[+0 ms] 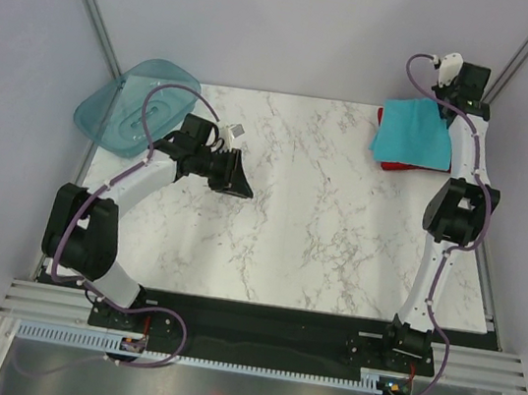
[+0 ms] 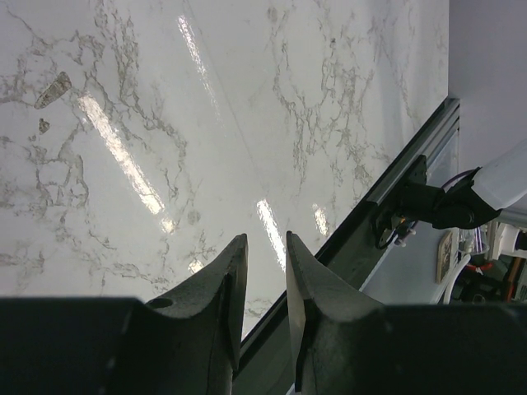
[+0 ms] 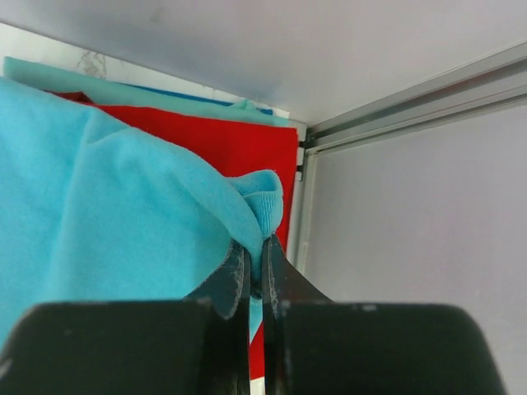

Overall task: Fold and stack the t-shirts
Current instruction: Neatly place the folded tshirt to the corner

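Right claw fast on turquoise t-shirt; teal tray well apart

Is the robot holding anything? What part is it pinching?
The right gripper pinches the turquoise shirt by a bunched edge fold. The left gripper holds nothing.

From where I sit, the upper t-shirt lies on the lower t-shirt in the far right corner of the table. The tray sits at the far left corner, partly past the table's edge. My left gripper hangs just right of the tray, well apart from the stack, while my right gripper is at the stack's far right corner with the upper t-shirt's edge between its jaws.
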